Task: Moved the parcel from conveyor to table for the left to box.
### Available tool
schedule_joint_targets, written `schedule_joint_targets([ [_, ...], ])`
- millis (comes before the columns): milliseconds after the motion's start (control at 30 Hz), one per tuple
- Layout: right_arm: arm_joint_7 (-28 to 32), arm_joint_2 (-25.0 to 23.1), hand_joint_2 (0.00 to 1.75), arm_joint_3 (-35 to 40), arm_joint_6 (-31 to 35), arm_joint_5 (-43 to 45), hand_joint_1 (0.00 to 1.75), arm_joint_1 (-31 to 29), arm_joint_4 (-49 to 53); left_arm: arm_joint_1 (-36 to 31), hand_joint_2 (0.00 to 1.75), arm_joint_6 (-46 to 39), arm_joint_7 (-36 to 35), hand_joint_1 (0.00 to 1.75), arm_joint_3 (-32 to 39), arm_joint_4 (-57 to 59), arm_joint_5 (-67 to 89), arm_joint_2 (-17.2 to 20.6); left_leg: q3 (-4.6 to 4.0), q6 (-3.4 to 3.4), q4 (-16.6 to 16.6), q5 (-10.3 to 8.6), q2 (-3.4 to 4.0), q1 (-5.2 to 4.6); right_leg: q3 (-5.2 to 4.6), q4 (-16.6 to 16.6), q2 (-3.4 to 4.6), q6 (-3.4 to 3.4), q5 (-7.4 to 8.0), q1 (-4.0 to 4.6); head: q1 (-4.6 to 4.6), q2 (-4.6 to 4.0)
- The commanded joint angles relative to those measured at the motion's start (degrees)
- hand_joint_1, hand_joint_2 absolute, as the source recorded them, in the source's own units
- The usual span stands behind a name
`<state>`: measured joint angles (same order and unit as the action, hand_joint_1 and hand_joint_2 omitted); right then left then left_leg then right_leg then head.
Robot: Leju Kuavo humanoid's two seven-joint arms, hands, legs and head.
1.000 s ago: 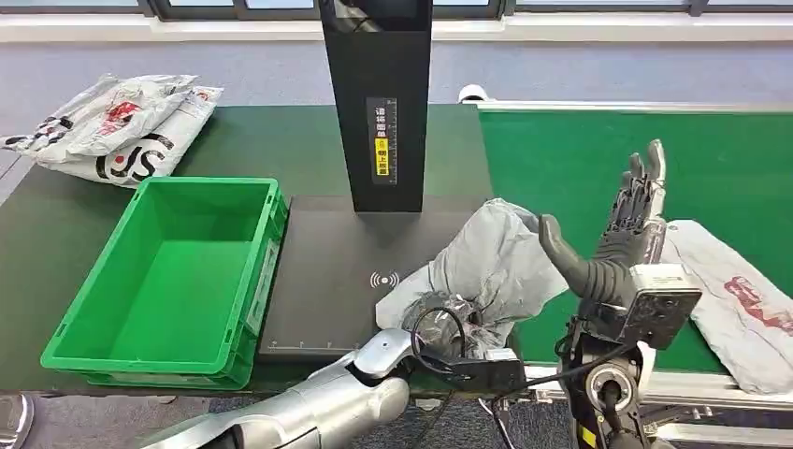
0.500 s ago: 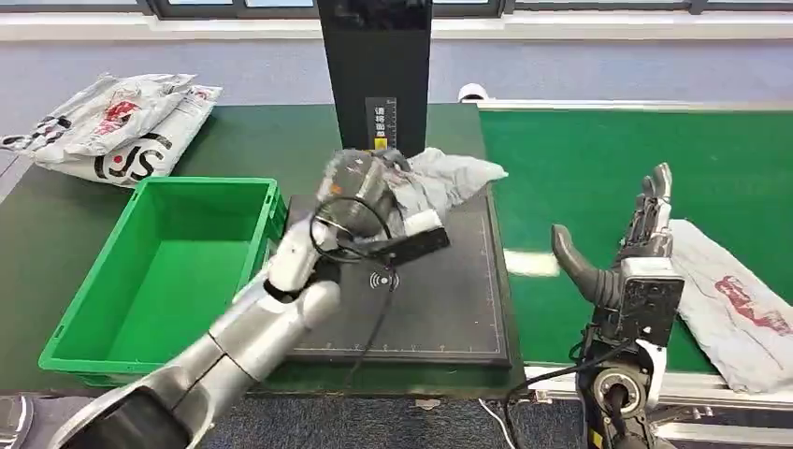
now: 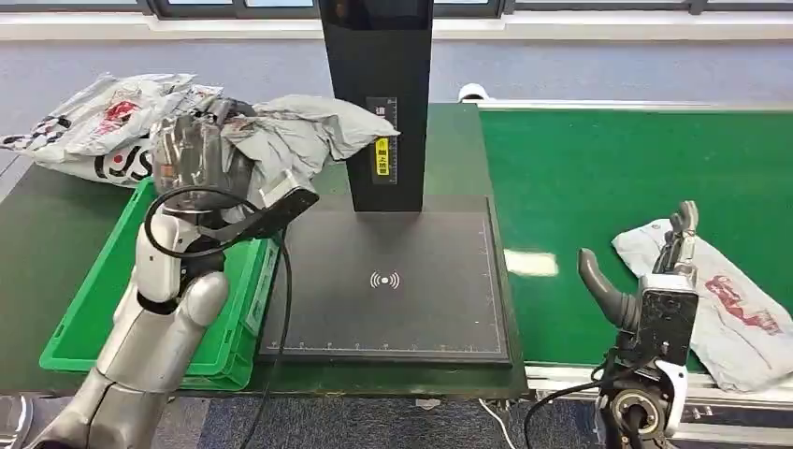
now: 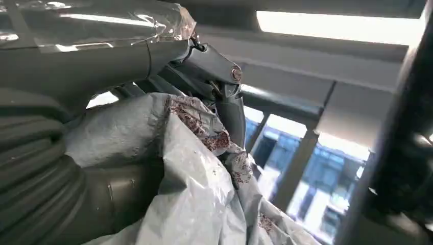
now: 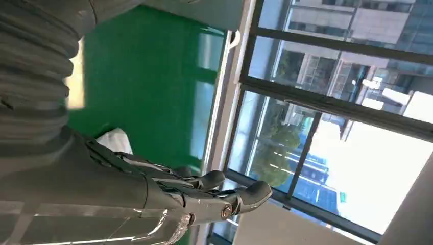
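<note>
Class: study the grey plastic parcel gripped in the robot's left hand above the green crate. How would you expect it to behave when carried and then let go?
The grey parcel probably handles floppy: it drapes and creases around the left hand. It seems light, since loose ends stick out rather than sag. Released, it would likely slump into the green crate, not roll.

A wireless-wave sign (image 3: 384, 280) marks my black pad (image 3: 439, 309); the yellow label (image 3: 381, 156) on the black post (image 3: 377, 84) is too small to read.

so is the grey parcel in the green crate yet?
Not yet. The left hand holds the grey parcel up in the air, above the far edge of the green crate; the visible crate floor is bare.
</note>
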<state>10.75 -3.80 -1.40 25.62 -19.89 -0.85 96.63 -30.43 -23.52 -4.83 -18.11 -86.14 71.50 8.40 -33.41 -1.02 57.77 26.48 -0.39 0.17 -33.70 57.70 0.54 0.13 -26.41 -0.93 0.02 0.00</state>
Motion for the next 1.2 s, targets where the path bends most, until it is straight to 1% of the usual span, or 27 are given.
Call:
schedule_joint_targets([
  [33, -0.98, -0.89, 1.75, -4.74, -1.25, -0.52, 0.0, 1.44, 1.46, 15.3, 1.75, 0.7, -1.65, 1.75, 17.72, -11.24, 5.12, 5.32, 0.25, -0.01, -0.18, 0.07, 0.49, 0.03, 0.11, -0.18, 0.4, -0.07, 0.08, 0.05, 0.0, 0.0],
  [67, -1.03, -0.92, 1.75, -5.02, -1.38, -0.55, 0.0, 1.78, 1.7, 17.11, 1.75, 0.34, -1.35, 1.75, 19.1, -11.4, 5.15, 5.32, 0.39, -0.01, -0.29, 0.07, 0.56, 0.01, 0.22, -0.28, 0.44, -0.07, 0.08, 0.03, 0.0, -0.02],
  [100, -1.06, -0.99, 1.75, -5.32, -1.37, -0.49, 0.0, 2.15, 1.81, 19.19, 1.75, 0.36, -1.11, 1.75, 20.11, -11.28, 5.23, 5.34, 0.25, 0.0, -0.2, 0.06, 0.44, -0.05, 0.1, -0.13, 0.38, -0.04, 0.04, -0.05, -0.02, 0.0],
  [133, -1.08, -1.08, 1.75, -5.56, -1.3, -0.47, 0.0, 2.39, 1.86, 20.63, 1.75, 0.14, -1.0, 1.75, 20.62, -11.25, 5.14, 5.06, 0.41, -0.03, -0.3, 0.1, 0.59, 0.03, 0.22, -0.28, 0.49, -0.08, 0.07, 0.04, -0.02, 0.0],
  [167, -1.07, -1.18, 1.75, -5.85, -1.17, -0.48, 0.0, 2.79, 2.15, 21.88, 1.75, 0.65, -0.51, 1.75, 20.74, -11.3, 4.6, 4.69, 0.3, -0.05, -0.22, 0.12, 0.41, -0.03, 0.14, -0.17, 0.37, -0.05, 0.01, -0.01, -0.02, -0.02],
  [200, -1.03, -1.18, 1.75, -6.01, -1.22, -0.41, 0.0, 3.1, 2.4, 22.57, 1.75, 0.51, -0.47, 1.75, 20.7, -11.26, 4.66, 4.27, 0.38, -0.06, -0.27, 0.13, 0.45, 0.03, 0.24, -0.27, 0.37, -0.1, 0.0, 0.07, 0.0, 0.0],
  [233, -0.99, -1.19, 1.75, -6.14, -1.29, -0.34, 0.0, 3.33, 2.71, 22.83, 1.75, 0.36, -0.36, 1.75, 20.37, -11.27, 4.85, 4.04, 0.22, -0.01, -0.17, 0.12, 0.25, -0.05, 0.11, -0.13, 0.25, -0.06, -0.07, -0.01, -0.02, 0.0],
  [333, -1.02, -1.17, 1.75, -6.42, -1.24, -0.26, 0.0, 3.75, 3.36, 23.09, 1.75, 0.61, -0.48, 1.75, 19.65, -10.9, 5.48, 3.36, 0.25, -0.04, -0.15, 0.16, 0.14, 0.06, 0.22, -0.21, 0.1, -0.09, -0.13, 0.12, -0.02, 0.0],
  [367, -1.15, -1.24, 1.75, -6.64, -1.28, -0.14, 0.0, 3.94, 3.68, 23.02, 1.75, 1.82, -0.64, 1.75, 19.05, -10.68, 5.13, 3.12, 0.07, -0.03, -0.05, 0.15, 0.0, 0.02, 0.07, -0.08, 0.01, -0.06, -0.18, 0.08, -0.02, 0.0],
  [467, -1.37, -1.31, 1.75, -6.45, -1.93, -0.23, 0.0, 3.77, 3.81, 23.36, 1.75, 2.96, -1.79, 1.75, 18.32, -10.59, 6.63, 2.52, 0.08, -0.03, -0.05, 0.13, -0.04, 0.05, 0.12, -0.13, -0.07, -0.07, -0.17, 0.1, -0.02, -0.02],
  [500, -1.52, -1.38, 1.75, -6.33, -2.23, -0.41, 0.0, 3.51, 3.67, 23.61, 1.75, 3.22, -2.25, 1.75, 18.37, -10.64, 5.75, 1.73, 0.14, -0.02, -0.11, 0.11, -0.04, 0.07, 0.22, -0.21, -0.1, -0.08, -0.14, 0.13, -0.02, -0.02],
  [533, -1.54, -1.47, 1.75, -6.3, -2.24, -0.45, 0.0, 3.34, 3.56, 23.65, 1.75, 3.3, -2.27, 1.75, 18.25, -10.64, 5.2, 1.39, 0.06, -0.01, -0.07, 0.13, -0.02, 0.03, 0.09, -0.12, -0.05, -0.07, -0.15, 0.07, -0.02, 0.0],
  [567, -1.64, -1.46, 1.75, -6.16, -2.43, -0.67, 0.0, 2.99, 3.21, 23.93, 1.75, 3.33, -2.09, 0.38, 17.87, -10.63, 4.34, 0.95, 0.12, 0.0, -0.1, 0.13, 0.01, 0.04, 0.15, -0.16, -0.04, -0.09, -0.14, 0.08, -0.02, 0.0],
  [600, -1.65, -1.45, 1.75, -6.1, -2.49, -0.7, 0.0, 2.76, 2.95, 24.07, 1.75, 3.43, -1.96, 0.0, 17.57, -10.51, 4.15, 0.88, 0.05, 0.0, -0.06, 0.14, -0.01, 0.05, 0.09, -0.14, -0.04, -0.07, -0.13, 0.07, -0.02, 0.0],
  [633, -1.65, -1.45, 1.75, -6.1, -2.49, -0.7, 0.0, 2.76, 2.95, 24.07, 1.75, 3.43, -1.96, 0.0, 17.57, -10.51, 4.15, 0.88, 0.11, 0.0, -0.11, 0.13, 0.01, 0.06, 0.16, -0.19, -0.05, -0.08, -0.12, 0.08, 0.0, 0.0],
  [667, -1.73, -1.34, 1.75, -6.05, -2.52, -0.88, 0.0, 2.41, 2.54, 24.02, 1.75, 4.74, -1.05, 0.0, 16.81, -10.08, 0.96, 0.69, 0.07, 0.0, -0.07, 0.14, -0.01, 0.04, 0.1, -0.13, -0.06, -0.07, -0.14, 0.06, -0.02, 0.0],
  [833, -2.08, -1.29, 1.75, -6.2, -2.88, -1.3, 0.0, 1.87, 1.68, 23.06, 1.75, 5.6, -0.35, 0.0, 15.21, -8.42, -1.38, 0.02, 0.06, 0.0, -0.06, 0.13, -0.06, 0.01, 0.11, -0.12, -0.07, -0.05, -0.14, 0.05, -0.02, 0.0],
  [1000, -3.68, -0.99, 1.75, -6.81, -3.2, -4.66, 0.0, 1.56, -0.34, 21.33, 1.75, 7.21, 1.38, 0.0, 11.84, -6.12, -8.6, -1.77, 0.14, 0.01, -0.07, 0.12, -0.14, 0.04, 0.22, -0.17, -0.17, -0.05, -0.14, 0.09, -0.02, 0.0],
  [1100, -3.68, -0.95, 1.75, -6.86, -3.2, -4.65, 0.0, 1.57, -0.41, 21.28, 1.75, 7.21, 1.39, 0.0, 11.65, -6.13, -8.56, -1.91, 0.12, 0.01, -0.07, 0.11, -0.14, 0.04, 0.19, -0.16, -0.17, -0.05, -0.14, 0.08, -0.02, 0.0],
  [1167, -5.46, -0.57, 1.75, -7.08, -2.32, -9.45, 0.0, 1.32, -1.8, 21.18, 1.75, 8.88, 2.83, 0.0, 10.98, -6.02, -15.24, -2.68, 0.14, 0.02, -0.09, 0.09, -0.14, 0.05, 0.23, -0.21, -0.18, -0.04, -0.11, 0.09, -0.02, -0.02],
  [1200, -7.53, -0.28, 1.75, -7.77, -0.5, -15.68, 0.0, 0.87, -3.86, 21.25, 1.75, 10.02, 4.47, 0.0, 10.29, -5.79, -21.41, -3.95, 0.08, 0.0, -0.04, 0.13, -0.08, 0.02, 0.13, -0.11, -0.1, -0.04, -0.14, 0.05, -0.02, 0.0],
])
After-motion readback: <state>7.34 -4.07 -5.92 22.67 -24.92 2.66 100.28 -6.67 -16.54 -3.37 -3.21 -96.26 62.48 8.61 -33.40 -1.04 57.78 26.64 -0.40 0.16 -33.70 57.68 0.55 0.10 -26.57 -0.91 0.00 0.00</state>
